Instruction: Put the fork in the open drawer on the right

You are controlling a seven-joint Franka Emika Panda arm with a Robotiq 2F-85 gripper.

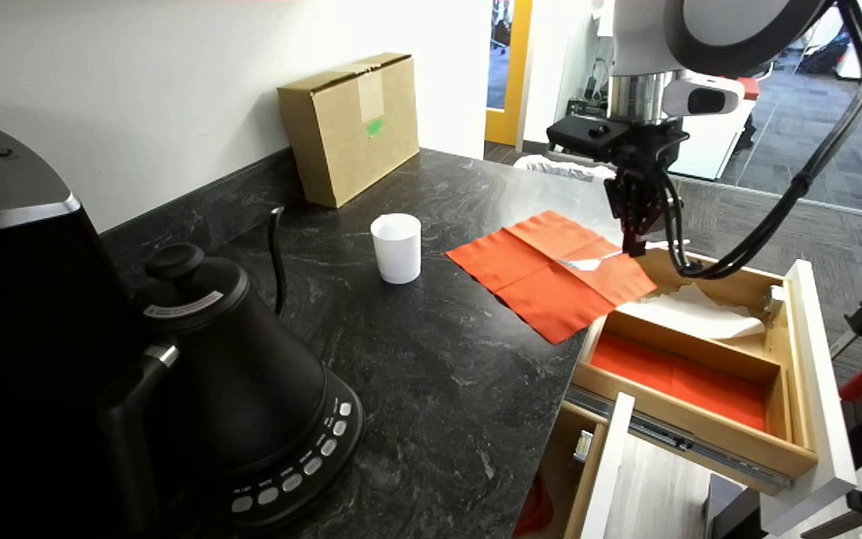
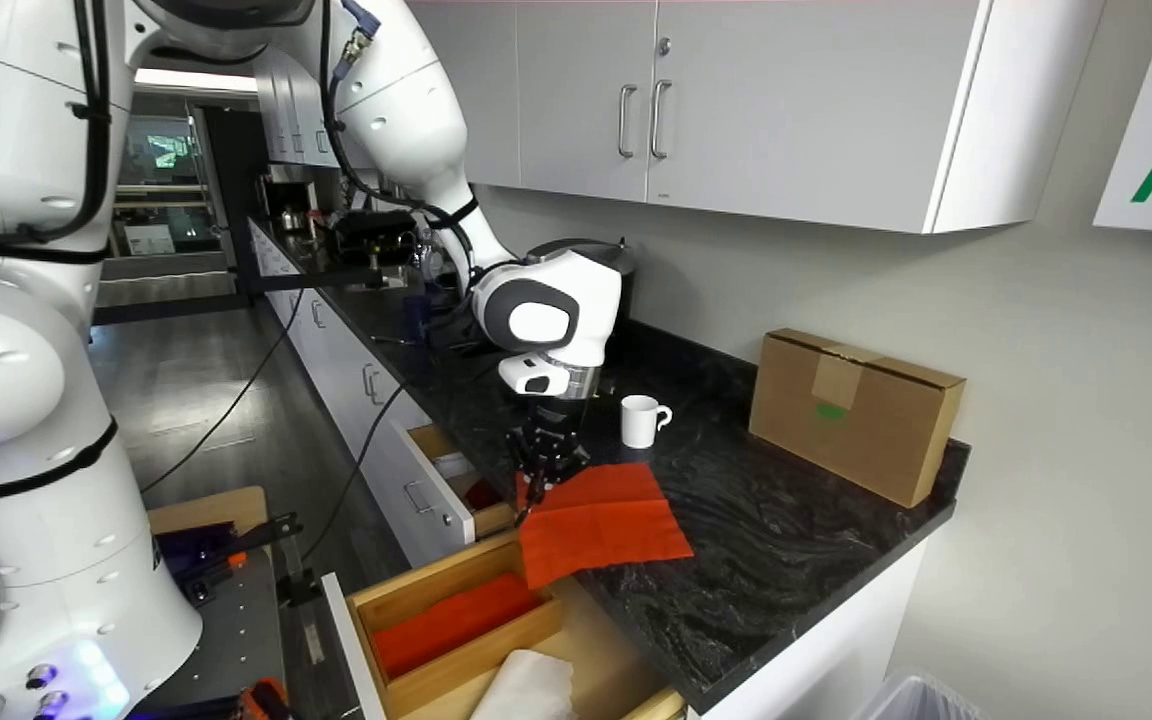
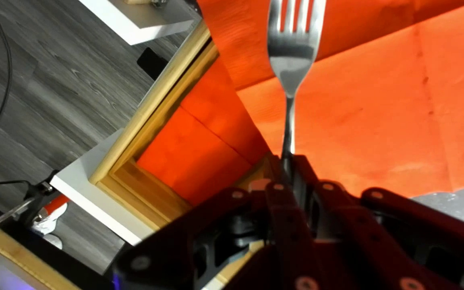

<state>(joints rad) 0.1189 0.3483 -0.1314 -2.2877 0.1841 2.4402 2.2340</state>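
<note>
Transfer stage, by judgement: the tool (image 3: 288, 162) grips the fork (image 3: 291, 76) by its handle, tines over the orange cloth (image 3: 377, 117), clearance hard to tell. Next: shift above the open drawer (image 1: 700, 418), lower, release.

Kettle (image 1: 229, 382) sits left on counter (image 1: 431, 389) in an exterior view; cup (image 1: 397, 251) to its right, farther back; box (image 1: 364, 135) behind cup, near wall (image 1: 176, 105). Cloth (image 1: 543, 288) right of cup, lapping past counter edge over open drawer (image 1: 821, 389). Fork (image 3: 291, 82) in gripper (image 3: 288, 160), tines above cloth. Drawer divided: sheet (image 1: 678, 378) in nearer part, paper (image 1: 693, 313) in farther. 2nd drawer (image 1: 610, 464) stands out before it.
</note>
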